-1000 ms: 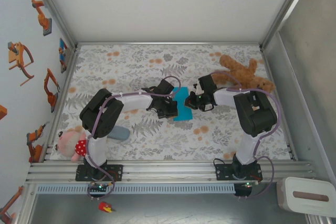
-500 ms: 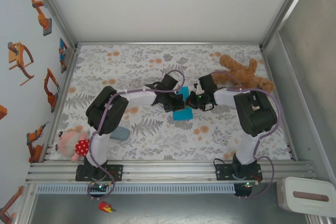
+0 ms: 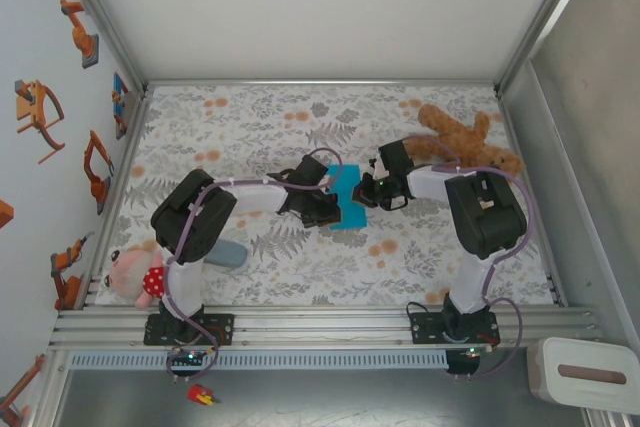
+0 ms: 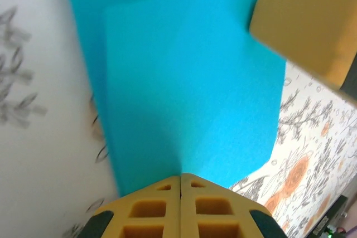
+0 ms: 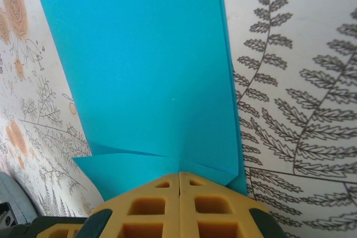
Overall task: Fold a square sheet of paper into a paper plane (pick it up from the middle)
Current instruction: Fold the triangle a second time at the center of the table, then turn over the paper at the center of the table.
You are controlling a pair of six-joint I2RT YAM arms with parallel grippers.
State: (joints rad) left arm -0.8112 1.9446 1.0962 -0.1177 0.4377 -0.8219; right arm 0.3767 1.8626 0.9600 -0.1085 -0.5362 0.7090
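Note:
The turquoise sheet of paper (image 3: 348, 211) lies partly folded on the patterned cloth between my two grippers. In the left wrist view the paper (image 4: 184, 82) spreads flat with a faint crease running up from my left gripper (image 4: 180, 175), whose jaws are shut and whose tip rests on its near edge. A yellow finger (image 4: 309, 32) of the right gripper presses on the far corner. In the right wrist view the paper (image 5: 145, 65) shows folded flaps just ahead of my right gripper (image 5: 179, 174), shut, tip down on the layers. From above, left gripper (image 3: 333, 209) and right gripper (image 3: 363, 193) flank the paper.
A brown teddy bear (image 3: 462, 139) lies at the back right, close behind the right arm. A grey-blue oblong case (image 3: 228, 253) and a pink doll (image 3: 135, 275) sit at the front left. A metal rail (image 3: 320, 322) edges the table's near side.
My left gripper slid away along the paper half a second ago and has come back toward the near end. The right gripper has stayed in place on the paper.

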